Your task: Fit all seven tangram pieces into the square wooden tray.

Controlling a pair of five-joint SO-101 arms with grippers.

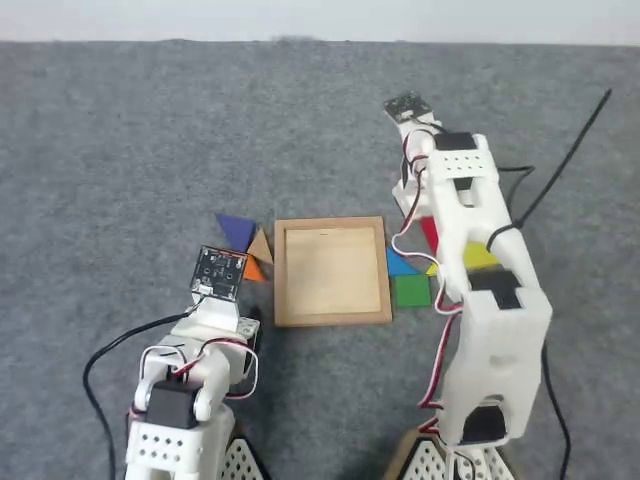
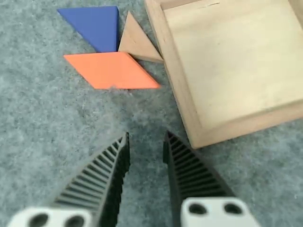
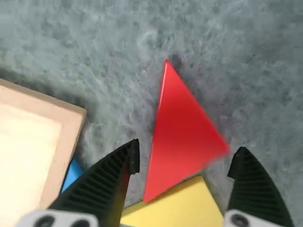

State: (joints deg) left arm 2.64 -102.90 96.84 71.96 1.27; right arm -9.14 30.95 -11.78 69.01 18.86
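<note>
The square wooden tray (image 1: 332, 318) lies empty in the middle of the grey mat. By its left side lie a blue triangle (image 2: 94, 23), a tan triangle (image 2: 137, 42) and an orange parallelogram (image 2: 111, 70). My left gripper (image 2: 146, 138) hovers open, its fingers a little apart, over bare mat just short of the orange piece and the tray's corner (image 2: 196, 137). On the tray's right lie a red triangle (image 3: 182, 123), a yellow piece (image 3: 175, 208), a light-blue triangle (image 1: 400, 263) and a green square (image 1: 411, 290). My right gripper (image 3: 188, 147) stands open, with a finger on each side of the red triangle.
The grey mat has free room beyond the tray and to the far left. The right arm's body (image 1: 490, 300) hangs over part of the yellow piece. Black cables (image 1: 570, 160) trail off to the right, and another cable (image 1: 100, 360) loops by the left arm's base.
</note>
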